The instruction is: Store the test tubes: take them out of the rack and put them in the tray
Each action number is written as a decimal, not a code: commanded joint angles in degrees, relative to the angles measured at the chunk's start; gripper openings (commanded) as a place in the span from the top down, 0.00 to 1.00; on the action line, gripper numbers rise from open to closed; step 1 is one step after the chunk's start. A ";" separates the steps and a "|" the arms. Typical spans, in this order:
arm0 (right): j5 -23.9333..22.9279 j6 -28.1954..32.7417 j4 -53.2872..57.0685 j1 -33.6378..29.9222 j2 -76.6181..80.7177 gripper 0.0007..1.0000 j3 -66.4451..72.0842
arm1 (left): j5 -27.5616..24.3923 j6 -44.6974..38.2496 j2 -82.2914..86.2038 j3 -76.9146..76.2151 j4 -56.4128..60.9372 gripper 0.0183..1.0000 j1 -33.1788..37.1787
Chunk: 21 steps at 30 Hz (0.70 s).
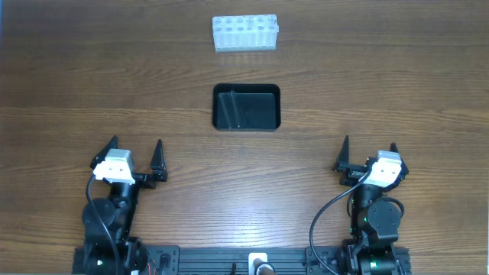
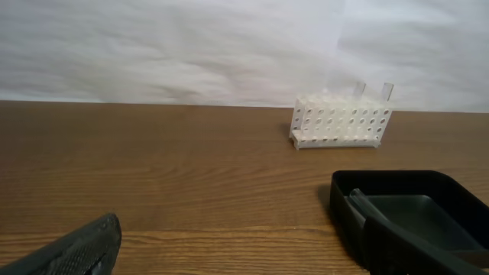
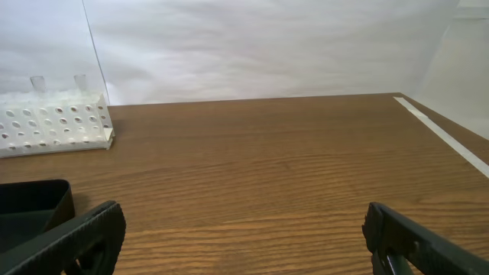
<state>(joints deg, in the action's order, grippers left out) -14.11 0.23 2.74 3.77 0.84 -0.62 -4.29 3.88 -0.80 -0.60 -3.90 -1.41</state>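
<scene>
At the worktop's (image 1: 397, 76) far middle, beyond the tray (image 1: 275, 95), the rack (image 1: 245, 33) lay crosswise w/ tubes (image 2: 387, 90) upright nr its right end, prob. nearer the right claw (image 1: 370, 149); it & the left claw (image 1: 137, 149) both gaped open, empty.

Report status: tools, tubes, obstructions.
Tools open, empty: left tool, right tool. Two tubes stick up from rack; at least one tube lies in tray. Tray sits between tools and rack.
</scene>
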 commanded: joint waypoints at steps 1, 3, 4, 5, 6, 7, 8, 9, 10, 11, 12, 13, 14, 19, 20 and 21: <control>-0.35 0.26 0.07 -0.46 -0.55 0.01 0.33 | -0.59 -0.46 0.31 0.26 -0.20 0.00 0.46; -0.33 0.26 0.07 -0.48 -0.55 0.01 0.33 | -0.59 -0.46 0.31 0.26 -0.20 0.00 0.46; -0.37 0.26 0.04 -0.48 -0.55 0.01 0.33 | -0.59 -0.46 0.31 0.26 -0.20 0.00 0.46; -0.35 0.26 0.07 -0.48 -0.55 0.01 0.33 | -0.59 -0.46 0.31 0.26 -0.20 0.00 0.46; -0.35 0.26 0.04 -0.48 -0.55 0.01 0.33 | -0.59 -0.46 0.31 0.26 -0.20 0.00 0.46; -0.35 0.26 0.07 -0.48 -0.55 0.01 0.33 | -0.59 -0.46 0.31 0.26 -0.20 0.00 0.46; -0.35 0.26 0.07 -0.48 -0.55 0.01 0.33 | -0.59 -0.46 0.31 0.26 -0.20 0.00 0.46; -0.35 0.26 0.07 -0.48 -0.55 0.01 0.33 | -0.59 -0.46 0.31 0.26 -0.20 0.00 0.46; -0.35 0.26 0.07 -0.48 -0.55 0.01 0.33 | -0.61 -0.46 0.31 0.26 -0.20 0.00 0.46; -0.35 0.26 0.07 -0.48 -0.55 0.01 0.33 | -0.59 -0.46 0.31 0.26 -0.20 0.00 0.46; 0.04 -0.39 -0.04 -0.46 -0.55 0.01 0.33 | -0.59 -0.46 0.31 0.26 -0.20 0.00 0.46; 0.76 -0.94 -0.42 -0.48 -0.55 0.01 0.33 | -0.59 -0.46 0.31 0.26 -0.20 0.00 0.46; 0.92 -1.16 -1.16 -0.46 -0.55 0.01 0.33 | -0.59 -0.46 0.31 0.26 -0.20 0.00 0.46; 1.03 -5.18 -10.71 -0.48 4.22 0.01 0.24 | -0.59 -0.46 0.31 0.26 -0.20 0.00 0.46; 1.44 -5.75 -13.70 -0.48 6.29 0.01 0.02 | -0.59 -0.46 0.31 0.26 -0.20 0.00 0.46; 2.54 -5.97 -16.63 -0.48 8.76 0.01 -0.46 | -0.59 -0.46 0.31 0.26 -0.20 0.00 0.46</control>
<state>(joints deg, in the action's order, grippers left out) -13.82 -2.68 -8.95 3.73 4.27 -0.62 -4.29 3.88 -0.80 -0.60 -3.90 -1.41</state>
